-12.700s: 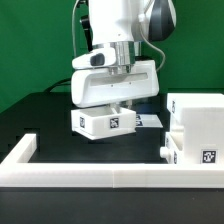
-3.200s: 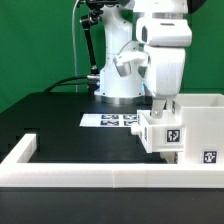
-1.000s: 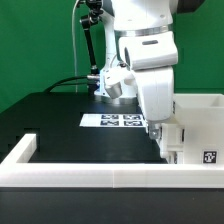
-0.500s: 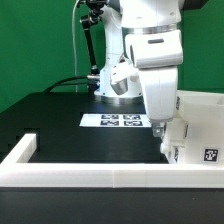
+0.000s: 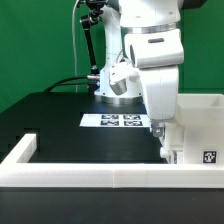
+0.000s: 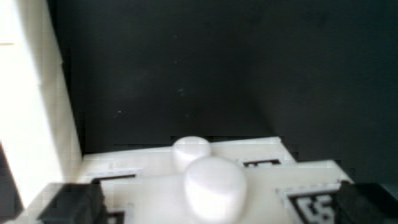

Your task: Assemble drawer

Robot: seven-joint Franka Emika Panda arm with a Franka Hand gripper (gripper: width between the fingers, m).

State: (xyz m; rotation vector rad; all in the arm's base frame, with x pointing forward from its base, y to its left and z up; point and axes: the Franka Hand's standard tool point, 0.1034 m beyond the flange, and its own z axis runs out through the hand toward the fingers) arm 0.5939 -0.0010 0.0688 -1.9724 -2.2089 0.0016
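The drawer's big white housing (image 5: 203,118) stands at the exterior view's right, with a tagged tray front (image 5: 208,156) low on it. My gripper (image 5: 164,140) hangs at the housing's near-left face. In the wrist view a white tray front (image 6: 285,170) with tags and a rounded white knob (image 6: 210,185) fills the space under my gripper (image 6: 217,205). A second knob (image 6: 191,150) shows just beyond it. The black fingertips (image 6: 63,205) stand wide, one on each side of the tray front, open around it. Whether the pads touch the tray's sides is hidden.
The marker board (image 5: 120,121) lies on the black table behind the gripper. A long low white border wall (image 5: 90,172) runs along the table's front and turns back at the exterior view's left. The arm's base (image 5: 115,85) stands at the back.
The arm has moved well over toward the exterior view's right, against the housing. The jaws stand wide open now; before, they were nearly shut.
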